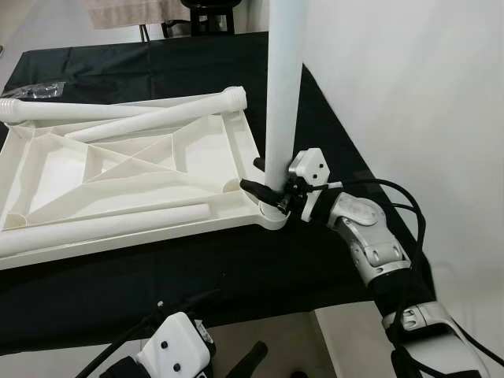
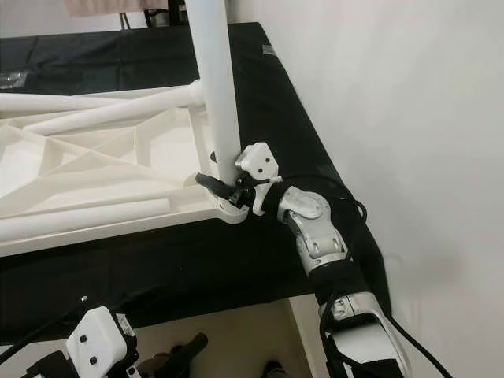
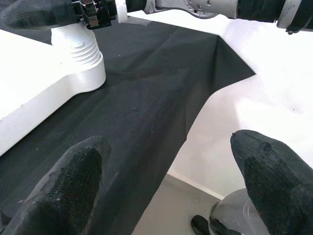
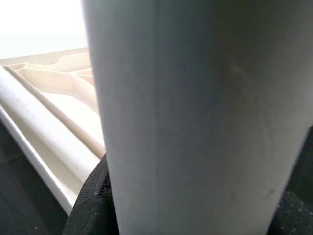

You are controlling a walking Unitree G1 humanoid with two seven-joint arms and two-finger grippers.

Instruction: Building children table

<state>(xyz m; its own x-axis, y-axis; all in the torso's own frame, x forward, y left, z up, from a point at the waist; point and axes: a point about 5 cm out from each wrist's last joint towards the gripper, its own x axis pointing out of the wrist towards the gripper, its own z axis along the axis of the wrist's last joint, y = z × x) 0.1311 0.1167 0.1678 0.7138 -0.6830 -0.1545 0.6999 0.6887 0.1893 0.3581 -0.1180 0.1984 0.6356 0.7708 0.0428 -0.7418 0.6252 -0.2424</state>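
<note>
White plastic tabletop [image 1: 118, 169] lies upside down on a black cloth [image 1: 236, 268], ribbed underside facing up. One white table leg [image 1: 282, 94] stands upright in the corner socket [image 1: 272, 214] at the tabletop's near right corner, running out of the top of the head views. Right gripper [image 1: 264, 189] is clamped around this leg just above the socket, black fingers pinching it on either side; the right wrist view sees the leg's white surface very close, dark finger pads at both lower edges. Three more legs lie loose on the tabletop: one along the far edge [image 1: 71, 110], one slanted across it with its end at the far right corner [image 1: 157, 118], one along the near edge [image 1: 102, 224]. A clear plastic bag [image 1: 35, 90] sits on the cloth beyond the far left corner. Left gripper [image 3: 171, 186] hangs low off the near edge of the cloth, fingers [image 3: 68, 191] spread wide, holding nothing; its view looks toward the threaded base of the standing leg in the socket
</note>
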